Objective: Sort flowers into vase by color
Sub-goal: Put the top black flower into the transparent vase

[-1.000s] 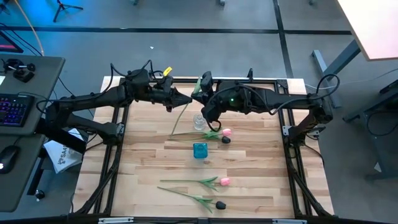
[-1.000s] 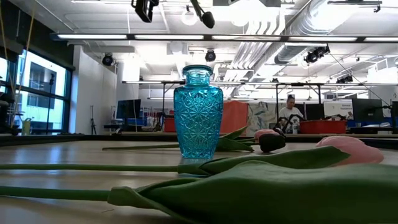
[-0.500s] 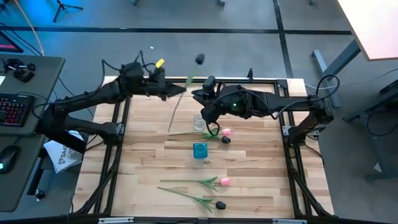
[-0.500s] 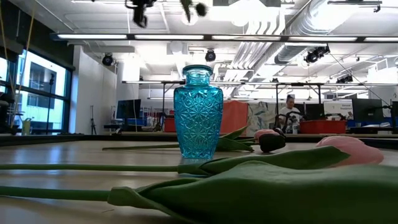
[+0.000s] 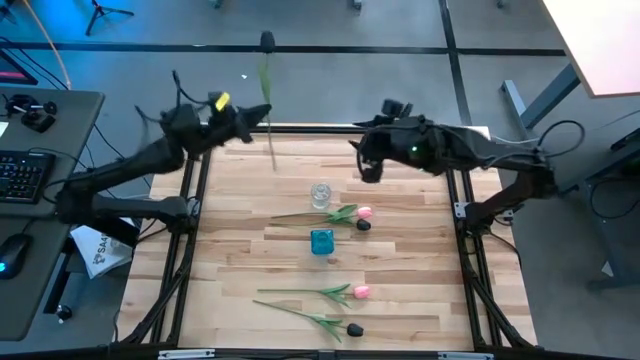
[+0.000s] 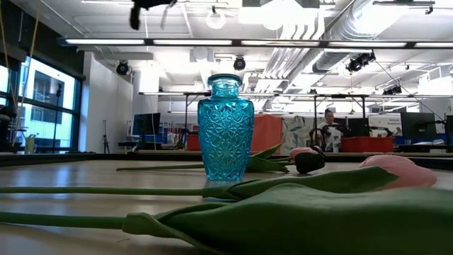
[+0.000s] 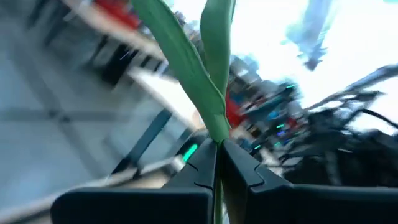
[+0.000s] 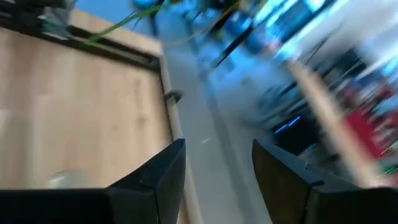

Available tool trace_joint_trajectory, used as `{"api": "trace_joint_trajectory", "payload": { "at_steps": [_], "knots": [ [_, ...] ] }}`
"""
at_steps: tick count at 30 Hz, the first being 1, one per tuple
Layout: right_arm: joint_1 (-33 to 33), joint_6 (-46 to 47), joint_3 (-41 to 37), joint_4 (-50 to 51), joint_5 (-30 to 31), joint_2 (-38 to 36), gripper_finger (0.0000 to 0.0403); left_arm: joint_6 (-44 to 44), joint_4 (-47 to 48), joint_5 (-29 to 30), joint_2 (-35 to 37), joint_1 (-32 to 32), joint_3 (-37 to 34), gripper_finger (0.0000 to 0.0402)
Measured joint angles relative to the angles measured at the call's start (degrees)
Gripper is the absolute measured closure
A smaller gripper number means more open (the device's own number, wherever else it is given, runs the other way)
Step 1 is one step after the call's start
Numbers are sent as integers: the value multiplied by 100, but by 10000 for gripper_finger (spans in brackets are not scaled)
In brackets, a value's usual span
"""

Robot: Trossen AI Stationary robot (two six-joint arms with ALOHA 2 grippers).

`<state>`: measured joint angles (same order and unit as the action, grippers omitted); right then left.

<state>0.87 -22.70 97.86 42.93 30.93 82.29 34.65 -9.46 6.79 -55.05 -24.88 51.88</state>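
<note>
Nearest my end of the desk (image 5: 230, 260) are two tulips lying flat: a dark-headed tulip (image 5: 354, 328) and, just behind it, a pink tulip (image 5: 361, 291), both untouched. The low view has their leaves large in the foreground, which the overhead shrinks to slivers.

Mid-desk sits the blue glass vase (image 5: 321, 241), upright and empty as far as I can tell. Behind it another pink tulip (image 5: 364, 212) and a dark one (image 5: 364, 224) lie with heads side by side, then a clear glass vase (image 5: 320, 193). Two vases, two colours, so that's my sorting setup.

At the far edge, the left gripper (image 5: 243, 123) has its fingers clamped on the stem of the fifth tulip (image 5: 266, 41), held up in the air, I'd guess ready to drop stem-first into a vase. Its wrist view shows the pinch on the stem clearly; overhead you get the whole tulip. The right gripper (image 5: 366, 165) hangs over the far right of the desk, fingers apart, holding nothing, per its wrist view.
</note>
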Motion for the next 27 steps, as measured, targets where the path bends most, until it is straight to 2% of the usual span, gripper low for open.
{"api": "trace_joint_trajectory", "payload": {
  "at_steps": [3,6,8,10,15,19,22,27],
  "knots": [
    [128,893,-2,722,-285,-259,222,-186,-2250,-1,-355,236,-1118,401],
    [118,1467,-2,1089,-259,-497,222,-18,-4044,106,-1024,370,-2136,401],
    [45,1779,-2,1153,-220,-621,222,-215,-5095,38,-1515,474,-2536,401],
    [-18,1979,-2,1139,-104,-736,222,-815,-5881,-64,-1932,650,-2709,401],
    [-97,2156,-2,1083,407,-832,222,-1887,-6679,-22,-2886,940,-2400,401],
    [-103,2331,-2,1085,444,-827,222,-1945,-6829,-79,-3359,955,-1857,401],
    [-103,2458,-2,1107,444,-816,222,-2096,-6819,-413,-3638,952,-1574,401],
    [-103,2549,-7,1177,444,-812,222,-2143,-6771,-479,-4034,921,-1519,401]
  ]
}}
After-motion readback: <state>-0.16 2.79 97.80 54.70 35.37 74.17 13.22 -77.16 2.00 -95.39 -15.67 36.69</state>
